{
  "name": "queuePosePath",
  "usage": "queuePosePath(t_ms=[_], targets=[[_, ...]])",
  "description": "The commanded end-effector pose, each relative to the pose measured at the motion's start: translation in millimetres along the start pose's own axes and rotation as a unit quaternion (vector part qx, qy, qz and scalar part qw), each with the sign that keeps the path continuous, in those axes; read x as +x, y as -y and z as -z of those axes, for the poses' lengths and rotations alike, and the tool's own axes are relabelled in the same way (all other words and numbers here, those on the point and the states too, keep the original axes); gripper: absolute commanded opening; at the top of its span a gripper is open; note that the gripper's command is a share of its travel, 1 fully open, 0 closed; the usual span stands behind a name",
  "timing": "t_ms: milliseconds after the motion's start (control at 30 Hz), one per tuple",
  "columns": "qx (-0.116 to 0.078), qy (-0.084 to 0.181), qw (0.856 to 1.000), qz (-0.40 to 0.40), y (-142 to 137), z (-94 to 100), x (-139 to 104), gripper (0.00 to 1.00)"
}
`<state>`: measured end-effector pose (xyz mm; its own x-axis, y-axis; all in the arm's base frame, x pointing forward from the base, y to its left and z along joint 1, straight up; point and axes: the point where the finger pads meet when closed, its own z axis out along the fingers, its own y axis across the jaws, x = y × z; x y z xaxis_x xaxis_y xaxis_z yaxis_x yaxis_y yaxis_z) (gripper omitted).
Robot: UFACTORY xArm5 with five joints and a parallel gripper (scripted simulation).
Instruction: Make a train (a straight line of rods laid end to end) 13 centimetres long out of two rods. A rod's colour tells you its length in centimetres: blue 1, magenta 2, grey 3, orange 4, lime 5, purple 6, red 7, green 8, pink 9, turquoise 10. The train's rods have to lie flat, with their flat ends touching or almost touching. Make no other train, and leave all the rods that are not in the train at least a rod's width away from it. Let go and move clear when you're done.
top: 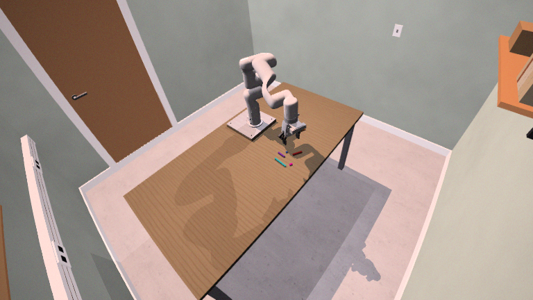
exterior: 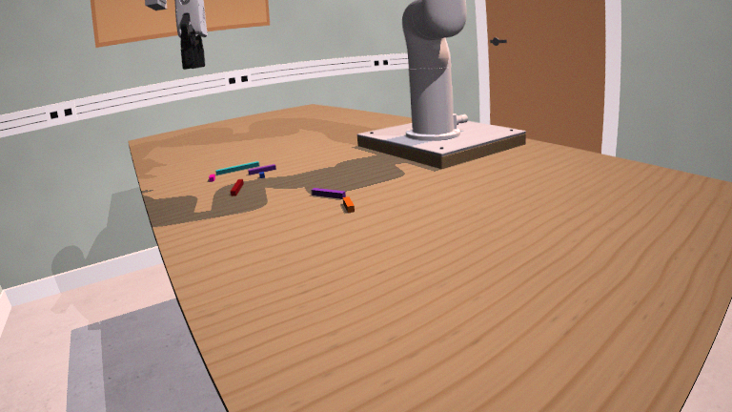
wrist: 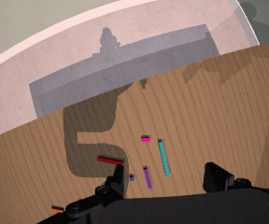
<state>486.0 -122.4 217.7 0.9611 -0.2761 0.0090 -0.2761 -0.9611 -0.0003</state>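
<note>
My gripper (top: pixel 283 137) (exterior: pixel 193 56) (wrist: pixel 165 177) is open, empty and hangs high above the rods. On the wooden table (top: pixel 196 202) (exterior: pixel 432 278) (wrist: pixel 234 100) lie a turquoise rod (top: pixel 280 162) (exterior: pixel 237 168) (wrist: pixel 164 157), a purple rod (top: pixel 281 154) (exterior: pixel 261 169) (wrist: pixel 148 177), a small blue rod (top: pixel 286 151) (exterior: pixel 261 175) (wrist: pixel 131 178), a red rod (top: pixel 297 153) (exterior: pixel 236 186) (wrist: pixel 110 160) and a small magenta rod (top: pixel 291 164) (exterior: pixel 212 176) (wrist: pixel 145 138). A second purple rod (exterior: pixel 328 192) lies apart, nearer the base, with an orange rod (exterior: pixel 348 203) (wrist: pixel 58 209) at its end. All lie flat.
The arm's base plate (top: pixel 251 126) (exterior: pixel 442 143) stands at the table's back. The rods lie near the table's side edge (top: pixel 314 171) (exterior: pixel 148 192). The floor lies beyond that edge.
</note>
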Motion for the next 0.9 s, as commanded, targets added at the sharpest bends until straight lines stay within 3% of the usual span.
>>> queuePosePath(t_ms=[0,600,867], targets=[[0.000,-0.002,1.000,0.000,0,1.8,1,1.00],[0.000,-0.002,1.000,0.001,1,1.0,0,1.00],[0.001,-0.001,0.999,0.032,47,-27.5,-38,1.00]])
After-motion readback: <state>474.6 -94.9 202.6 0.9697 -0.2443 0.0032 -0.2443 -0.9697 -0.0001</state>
